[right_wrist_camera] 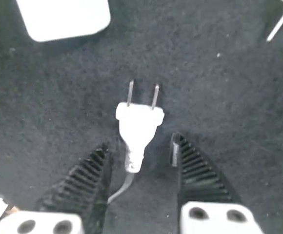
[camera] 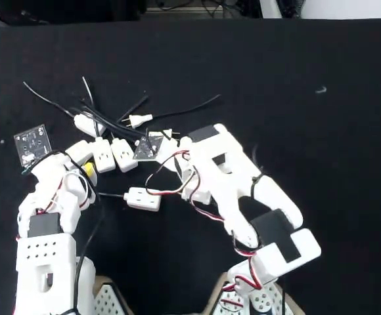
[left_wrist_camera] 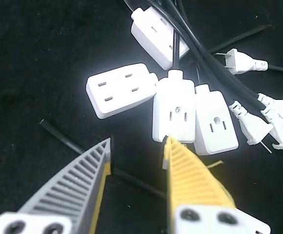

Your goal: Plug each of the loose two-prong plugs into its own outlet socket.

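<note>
Straddling a loose two-prong plug (right_wrist_camera: 138, 123) mid-frame, my right gripper (right_wrist_camera: 140, 145) partly open; left gripper (left_wrist_camera: 136, 147) partly open too. Outlet sockets (left_wrist_camera: 173, 109) all look unfilled, nothing plugged yet.

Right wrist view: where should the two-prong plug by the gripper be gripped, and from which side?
Probably the broad body of the plug, just behind the prongs, coming from its cord end. It lies flat, prongs pointing away; the open right gripper straddles its tapered neck, which looks likelier to slip.

Bright glare on white outlets (left_wrist_camera: 173, 109)
</note>
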Controlling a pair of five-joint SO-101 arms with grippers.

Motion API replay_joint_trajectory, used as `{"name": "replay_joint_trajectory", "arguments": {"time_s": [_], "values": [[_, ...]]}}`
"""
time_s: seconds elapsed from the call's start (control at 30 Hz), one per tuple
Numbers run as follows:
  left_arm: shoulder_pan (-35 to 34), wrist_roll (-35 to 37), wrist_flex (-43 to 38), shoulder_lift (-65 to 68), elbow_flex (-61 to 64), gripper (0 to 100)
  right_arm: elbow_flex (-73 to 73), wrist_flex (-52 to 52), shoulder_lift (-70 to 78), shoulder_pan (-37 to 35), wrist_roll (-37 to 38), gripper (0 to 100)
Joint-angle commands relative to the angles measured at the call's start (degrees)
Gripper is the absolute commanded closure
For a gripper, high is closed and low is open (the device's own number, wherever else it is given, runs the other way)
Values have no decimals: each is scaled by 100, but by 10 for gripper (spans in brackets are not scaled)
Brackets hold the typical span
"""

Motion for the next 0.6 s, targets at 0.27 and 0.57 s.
{"name": "replay_joint_trajectory", "arguments": {"time_s": [0.27, 0.57], "values": [[-22, -35, -62, -53, -75, 820, -110, -202, 400, -132, 9, 805], [-22, -35, -62, -53, -75, 820, -66, -185, -875, 264, -835, 987]]}}
